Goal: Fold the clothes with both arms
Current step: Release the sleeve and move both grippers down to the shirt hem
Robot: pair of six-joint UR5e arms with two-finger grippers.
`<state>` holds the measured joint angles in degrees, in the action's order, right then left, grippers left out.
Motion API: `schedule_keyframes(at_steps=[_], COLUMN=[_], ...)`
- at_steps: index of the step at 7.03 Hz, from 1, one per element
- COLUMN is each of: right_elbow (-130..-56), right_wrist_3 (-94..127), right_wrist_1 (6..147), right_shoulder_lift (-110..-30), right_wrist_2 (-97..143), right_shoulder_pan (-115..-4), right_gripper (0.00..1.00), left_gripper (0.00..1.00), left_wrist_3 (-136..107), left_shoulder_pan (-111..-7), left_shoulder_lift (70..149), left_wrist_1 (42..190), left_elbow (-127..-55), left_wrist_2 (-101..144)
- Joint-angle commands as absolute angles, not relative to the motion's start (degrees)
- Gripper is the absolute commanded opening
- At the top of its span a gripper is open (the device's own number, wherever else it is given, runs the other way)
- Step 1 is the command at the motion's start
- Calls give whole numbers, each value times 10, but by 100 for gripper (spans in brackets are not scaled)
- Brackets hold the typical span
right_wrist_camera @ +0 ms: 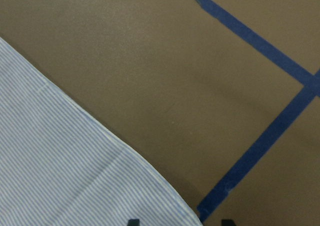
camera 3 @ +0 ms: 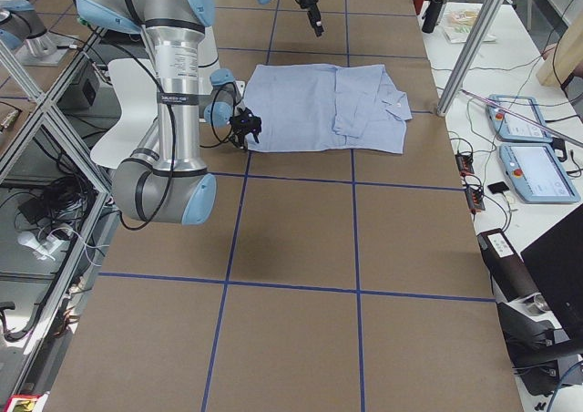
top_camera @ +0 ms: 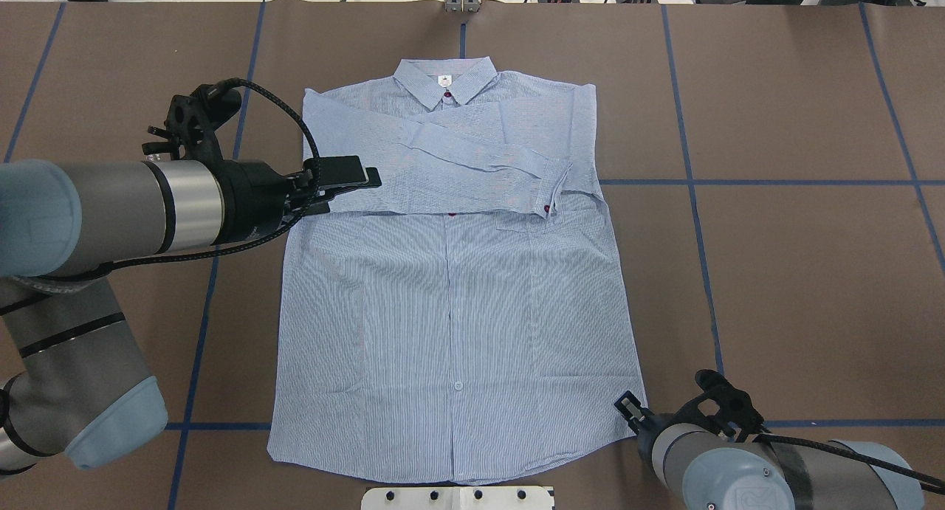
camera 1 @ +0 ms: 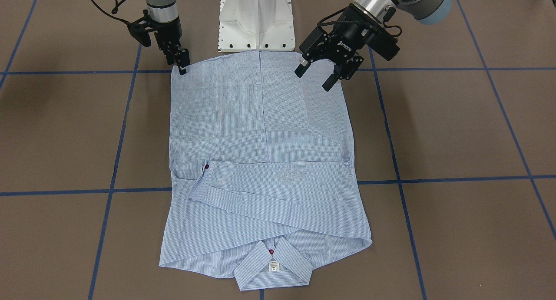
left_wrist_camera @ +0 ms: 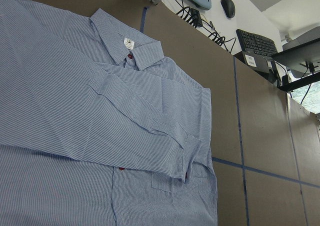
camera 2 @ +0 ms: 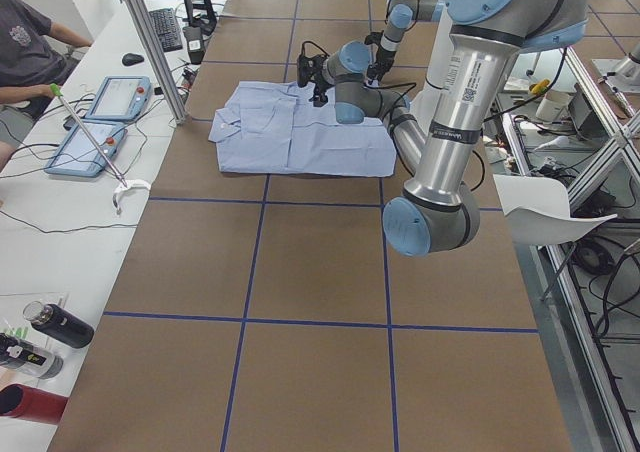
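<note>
Overhead exterior showed the shirt [top_camera: 458,311] flat on the table [top_camera: 775,274], collar away from the robot and sleeves crossed over the chest. The hem-to-collar fold seemed next, and it needed both hem corners pinched. The right gripper [camera 1: 181,64] sat low at its corner, jaws apart beside the hem's edge. The left gripper [camera 1: 312,80] hung raised and tilted — jaws wide apart, holding nothing.

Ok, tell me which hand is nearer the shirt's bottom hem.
Right. The right hand is at a corner of the hem, down at table level; the left hand hovers open, raised above the shirt's other side.
</note>
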<state>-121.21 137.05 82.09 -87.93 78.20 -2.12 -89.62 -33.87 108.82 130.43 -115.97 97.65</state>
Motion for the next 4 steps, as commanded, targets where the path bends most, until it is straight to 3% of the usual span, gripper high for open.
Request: schedule_keyframes(at_steps=[1,4], right_elbow=[-1218,-1257], right_wrist_3=[1372,1372], right_wrist_1=[822,823], right_shoulder_lift=[-882,-886], right_wrist_2=[780,784], right_shoulder_pan=[-23,-25], right_gripper=[0,0], left_gripper=[100,99], left_wrist_3=[-898,-981], left_shoulder_pan=[-338,-308], left_shoulder_lift=[1089,1072], left_wrist_1=[1304,1219], left_elbow=[-1158,-1177], left_wrist_2=[977,982])
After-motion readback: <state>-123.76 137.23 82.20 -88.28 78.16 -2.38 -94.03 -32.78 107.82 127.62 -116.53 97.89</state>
